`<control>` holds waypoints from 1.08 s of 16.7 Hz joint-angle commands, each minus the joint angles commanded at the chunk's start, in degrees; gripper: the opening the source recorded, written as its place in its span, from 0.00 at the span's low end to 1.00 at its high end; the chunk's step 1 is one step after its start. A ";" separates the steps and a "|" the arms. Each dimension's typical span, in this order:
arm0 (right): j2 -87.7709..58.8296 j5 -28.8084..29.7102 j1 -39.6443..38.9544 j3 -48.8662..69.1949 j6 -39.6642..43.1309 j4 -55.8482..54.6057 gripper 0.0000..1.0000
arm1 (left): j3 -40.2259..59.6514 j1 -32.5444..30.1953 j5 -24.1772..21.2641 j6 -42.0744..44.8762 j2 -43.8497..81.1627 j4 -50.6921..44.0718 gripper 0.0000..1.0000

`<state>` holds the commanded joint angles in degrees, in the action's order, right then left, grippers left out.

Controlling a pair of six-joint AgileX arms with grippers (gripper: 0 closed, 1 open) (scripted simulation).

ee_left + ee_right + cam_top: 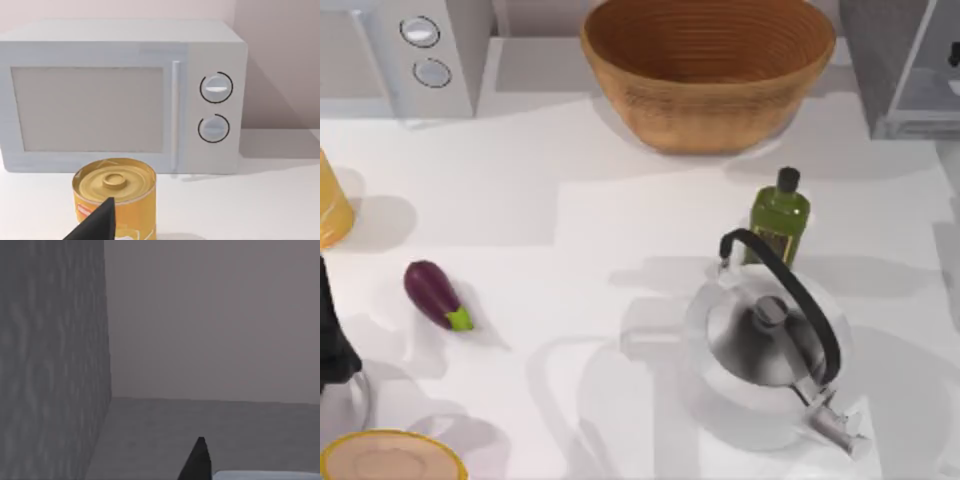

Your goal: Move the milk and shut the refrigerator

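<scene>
the left jaws' state cannot be told; one black finger (97, 224) shows before a yellow tin can (116, 197) and a light grey two-knob microwave (120, 95). on the white bench (520, 220): purple eggplant (436, 294), woven basket (708, 70), green olive-oil bottle (779, 218), steel kettle (770, 350). the grey speckled refrigerator (905, 65) stands at far right; right jaws likewise untellable.

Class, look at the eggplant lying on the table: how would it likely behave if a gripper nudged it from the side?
The eggplant lies on its side and looks rounded, so it would probably roll or swivel rather than slide straight. Its glossy purple skin suggests a slippery grip. It seems firm, not floppy.
</scene>
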<state>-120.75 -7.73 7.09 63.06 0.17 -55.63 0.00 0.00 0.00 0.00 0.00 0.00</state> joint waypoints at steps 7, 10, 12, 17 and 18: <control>-8.73 -2.23 4.31 9.26 0.11 4.37 0.00 | 0.00 0.00 0.00 0.00 0.00 0.00 1.00; -8.57 -2.16 4.10 9.07 0.05 4.28 0.00 | 0.00 0.00 0.00 0.00 0.00 0.00 1.00; -8.69 -2.20 4.25 9.20 0.09 4.34 0.00 | 0.00 0.00 0.00 0.00 0.00 0.00 1.00; -8.73 -2.23 4.31 9.26 0.11 4.37 0.08 | 0.00 0.00 0.00 0.00 0.00 0.00 1.00; -8.73 -2.23 4.31 9.26 0.11 4.37 0.15 | 0.00 0.00 0.00 0.00 0.00 0.00 1.00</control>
<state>-129.48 -9.96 11.41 72.32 0.28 -51.26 0.00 0.00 0.00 0.00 0.00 0.00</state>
